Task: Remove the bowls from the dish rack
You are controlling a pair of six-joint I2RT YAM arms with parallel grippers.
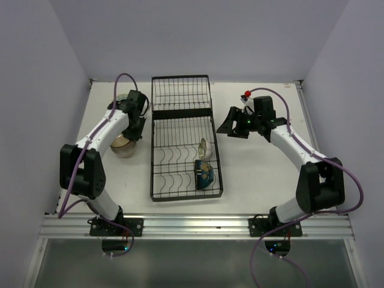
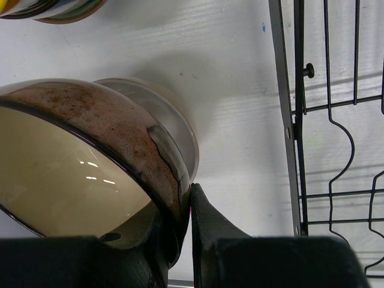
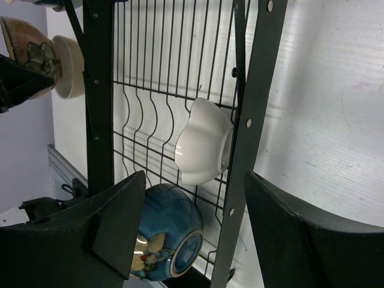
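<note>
The black wire dish rack [image 1: 183, 120] lies lengthwise in the middle of the table. A white bowl [image 1: 203, 147] and a blue flowered bowl [image 1: 204, 174] stand on edge in its near right part. They also show in the right wrist view, white bowl [image 3: 204, 141] above blue bowl [image 3: 168, 240]. My left gripper [image 2: 187, 207] is shut on the rim of a brown bowl [image 2: 90, 156], which it holds tilted over the table left of the rack [image 2: 288, 120]. My right gripper [image 1: 231, 127] stands open and empty beside the rack's right rail [image 3: 255, 120].
A stack of bowls [image 1: 124, 98] sits at the back left of the table, its edge showing in the left wrist view [image 2: 54, 9]. A small red cap sits atop my right gripper. Walls close in the table on three sides.
</note>
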